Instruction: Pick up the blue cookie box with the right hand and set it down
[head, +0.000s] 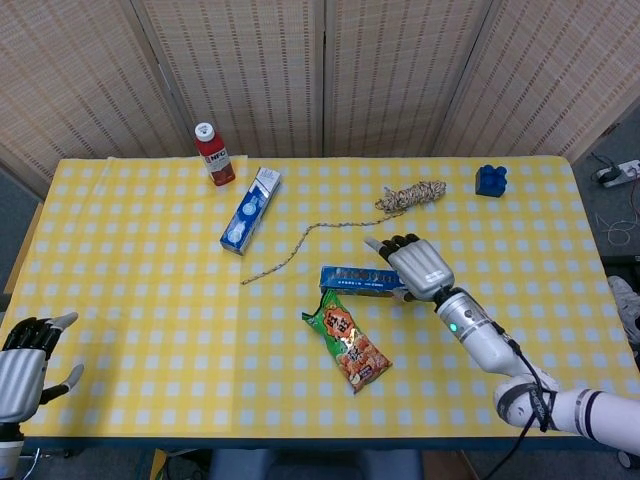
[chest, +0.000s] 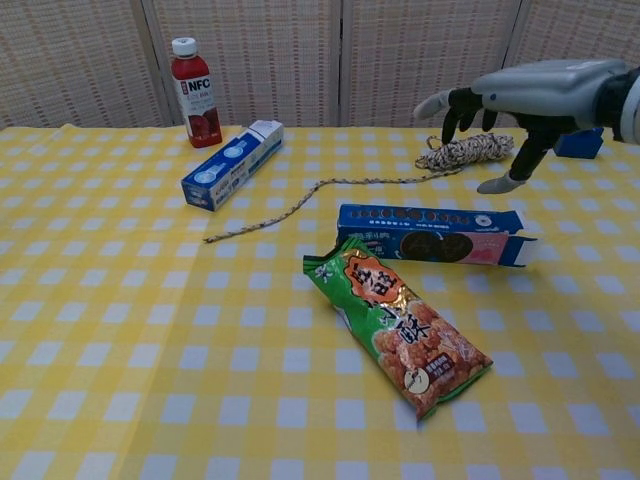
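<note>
The blue cookie box lies flat at mid-table, long side left to right; the chest view shows cookies printed on the cookie box and a pink right end. My right hand hovers over the box's right half, palm down, fingers spread and holding nothing. In the chest view the right hand hangs well above the box and does not touch it. My left hand rests off the table's near left corner, empty, fingers apart.
A green snack bag lies just in front of the cookie box, touching its near edge. A rope coil with a long tail lies behind it. A blue-white carton, red bottle and blue block stand farther back.
</note>
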